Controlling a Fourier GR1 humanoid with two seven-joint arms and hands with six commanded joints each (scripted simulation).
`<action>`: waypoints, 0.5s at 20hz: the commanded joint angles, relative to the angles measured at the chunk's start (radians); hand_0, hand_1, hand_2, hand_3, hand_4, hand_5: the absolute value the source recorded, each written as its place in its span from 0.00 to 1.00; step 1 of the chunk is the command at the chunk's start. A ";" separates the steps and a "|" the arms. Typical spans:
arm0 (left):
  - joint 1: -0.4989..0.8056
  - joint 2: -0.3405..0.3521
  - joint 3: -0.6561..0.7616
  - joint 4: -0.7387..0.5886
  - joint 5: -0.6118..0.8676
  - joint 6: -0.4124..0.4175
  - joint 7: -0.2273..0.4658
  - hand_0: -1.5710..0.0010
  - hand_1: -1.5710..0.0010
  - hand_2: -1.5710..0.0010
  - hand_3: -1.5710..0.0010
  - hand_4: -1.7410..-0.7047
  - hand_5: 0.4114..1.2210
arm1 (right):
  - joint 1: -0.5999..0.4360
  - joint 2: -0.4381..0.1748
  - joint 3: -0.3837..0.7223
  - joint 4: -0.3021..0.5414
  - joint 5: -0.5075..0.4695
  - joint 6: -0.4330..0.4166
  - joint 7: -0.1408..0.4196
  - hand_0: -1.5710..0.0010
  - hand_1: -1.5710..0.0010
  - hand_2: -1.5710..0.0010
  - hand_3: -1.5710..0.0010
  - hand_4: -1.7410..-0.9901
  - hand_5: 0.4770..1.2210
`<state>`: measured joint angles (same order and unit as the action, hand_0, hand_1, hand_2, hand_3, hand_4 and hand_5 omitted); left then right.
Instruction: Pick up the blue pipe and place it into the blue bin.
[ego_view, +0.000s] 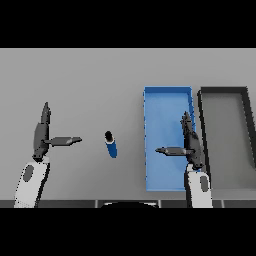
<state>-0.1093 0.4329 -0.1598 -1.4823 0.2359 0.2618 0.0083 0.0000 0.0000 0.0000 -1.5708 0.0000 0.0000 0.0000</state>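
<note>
A short blue pipe (111, 145) with a dark open end lies on the grey table, between my two hands. The blue bin (167, 102) stands to its right, a shallow rectangular tray with nothing in it. My right hand (190, 145) hovers over the bin's right side, fingers straight and pointing away, thumb stretched left. My left hand (41, 134) is at the left of the table, open too, its thumb pointing right toward the pipe, a hand's width short of it. Neither hand touches the pipe.
A dark-rimmed grey bin (225, 135) stands directly right of the blue bin, their walls nearly touching. Bare grey table (85, 80) stretches behind and left of the pipe.
</note>
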 joint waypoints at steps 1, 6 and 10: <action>-0.003 -0.001 0.001 0.002 0.000 0.000 -0.002 1.00 1.00 1.00 1.00 0.75 0.23 | -0.004 0.000 -0.001 0.002 -0.001 -0.001 0.003 1.00 1.00 1.00 1.00 0.71 0.16; -0.038 -0.007 0.006 0.036 0.001 -0.002 0.006 1.00 1.00 1.00 1.00 0.75 0.23 | -0.040 -0.009 -0.015 0.023 -0.007 -0.001 0.016 1.00 1.00 1.00 1.00 0.71 0.16; -0.035 0.168 -0.057 0.063 0.001 -0.308 -0.114 1.00 1.00 1.00 1.00 0.74 0.23 | 0.012 -0.141 0.092 -0.044 0.182 0.042 -0.086 1.00 1.00 1.00 1.00 0.73 0.15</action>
<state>-0.1436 0.6010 -0.2169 -1.4192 0.2364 -0.0460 -0.1029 0.0120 -0.1415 0.0924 -1.6151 0.1818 0.0424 -0.0884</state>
